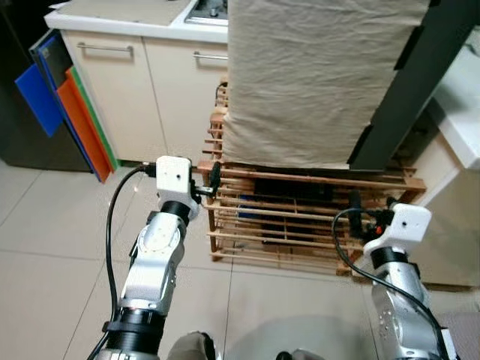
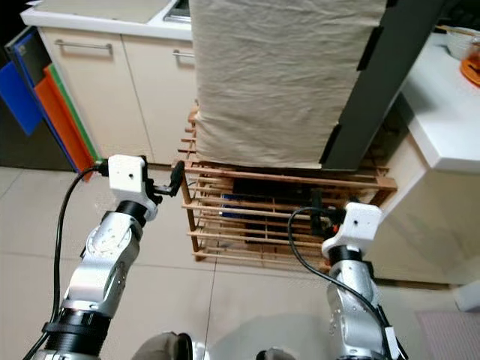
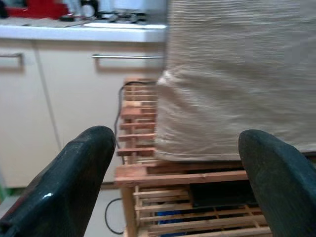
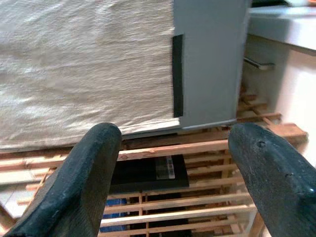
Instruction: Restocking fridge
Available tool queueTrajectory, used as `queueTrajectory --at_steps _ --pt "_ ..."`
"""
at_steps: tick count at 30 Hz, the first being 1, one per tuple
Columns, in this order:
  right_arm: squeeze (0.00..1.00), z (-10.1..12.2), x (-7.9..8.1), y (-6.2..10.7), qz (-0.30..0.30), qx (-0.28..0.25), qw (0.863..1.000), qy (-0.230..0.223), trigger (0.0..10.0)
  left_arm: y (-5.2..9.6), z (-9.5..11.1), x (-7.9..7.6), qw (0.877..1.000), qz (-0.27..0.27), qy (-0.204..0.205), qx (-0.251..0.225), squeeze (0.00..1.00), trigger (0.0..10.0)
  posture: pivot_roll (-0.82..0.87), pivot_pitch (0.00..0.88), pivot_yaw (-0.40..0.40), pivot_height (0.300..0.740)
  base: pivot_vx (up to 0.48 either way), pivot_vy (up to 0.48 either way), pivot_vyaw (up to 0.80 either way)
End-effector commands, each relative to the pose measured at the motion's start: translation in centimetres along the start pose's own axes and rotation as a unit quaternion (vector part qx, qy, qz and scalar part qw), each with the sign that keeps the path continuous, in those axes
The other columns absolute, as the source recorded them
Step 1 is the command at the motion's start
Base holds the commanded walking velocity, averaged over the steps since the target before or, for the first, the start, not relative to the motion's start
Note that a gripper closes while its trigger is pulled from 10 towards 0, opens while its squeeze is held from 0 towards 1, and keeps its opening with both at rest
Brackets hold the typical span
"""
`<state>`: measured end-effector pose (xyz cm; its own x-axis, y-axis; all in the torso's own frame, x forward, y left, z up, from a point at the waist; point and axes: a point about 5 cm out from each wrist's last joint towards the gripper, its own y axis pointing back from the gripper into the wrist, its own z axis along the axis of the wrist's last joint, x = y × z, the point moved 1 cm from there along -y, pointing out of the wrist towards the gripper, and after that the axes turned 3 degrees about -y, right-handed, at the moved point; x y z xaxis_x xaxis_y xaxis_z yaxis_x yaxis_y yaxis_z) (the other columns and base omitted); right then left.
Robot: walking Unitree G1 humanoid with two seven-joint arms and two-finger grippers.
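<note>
At the far left, coloured boards (image 1: 67, 112) in blue, orange and green are seen leaning on edge against the end of a cream cabinet (image 1: 120, 97) with bar handles. The left gripper (image 1: 213, 177) is held at the left front corner of a wooden slatted rack (image 1: 300, 217), its fingers spread wide with nothing between them, as the left wrist view shows. A black cable (image 3: 118, 103) hanging behind the rack's corner is made out in that view. The fridge (image 1: 390, 82), a tall upright unit with its long axis vertical, stands on the rack; its front is draped in a beige cloth (image 1: 315, 75) and its dark grey side is turned towards the right. The right gripper (image 1: 355, 204) is held low before the rack's right half, fingers likewise parted and empty. A black box with a white label (image 4: 153, 173) on the rack's lower shelf is shown in the right wrist view. Bare tiled floor (image 1: 45, 247) lies open in front. At the right, a white counter (image 2: 442, 112) stands close beside the fridge, leaving a narrow gap
</note>
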<state>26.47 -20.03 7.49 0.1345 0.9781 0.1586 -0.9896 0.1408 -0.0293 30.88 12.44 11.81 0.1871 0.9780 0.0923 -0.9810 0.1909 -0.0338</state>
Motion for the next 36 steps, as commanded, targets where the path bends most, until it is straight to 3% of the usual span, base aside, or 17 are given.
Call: queueTrajectory --at_steps 1,12,28,36 --pt "0.0 -0.3 -0.4 0.2 -0.016 0.006 1.0 -0.006 10.0 0.2 -0.2 0.5 1.0 0.004 -0.015 0.004 0.0 10.0 0.12 0.023 0.015 0.74 0.0 -0.469 0.0" --pt "0.0 0.4 1.6 -0.7 0.029 -0.008 0.999 0.028 10.0 -0.6 0.0 -0.1 1.0 -0.004 -0.021 0.001 0.0 10.0 0.1 0.023 0.024 0.74 0.094 -0.421 0.0" --pt "0.0 0.8 2.2 -1.1 0.057 -0.013 0.997 0.047 10.0 -1.5 0.1 -0.3 0.999 -0.015 -0.028 -0.004 0.0 10.0 0.08 0.029 0.032 0.74 0.288 -0.38 0.0" --pt "0.0 0.5 2.4 -0.8 0.059 -0.009 0.998 0.036 10.0 -1.0 -0.4 -0.7 0.999 -0.039 -0.033 -0.004 0.0 10.0 0.09 0.037 0.027 0.74 0.331 -0.344 0.0"
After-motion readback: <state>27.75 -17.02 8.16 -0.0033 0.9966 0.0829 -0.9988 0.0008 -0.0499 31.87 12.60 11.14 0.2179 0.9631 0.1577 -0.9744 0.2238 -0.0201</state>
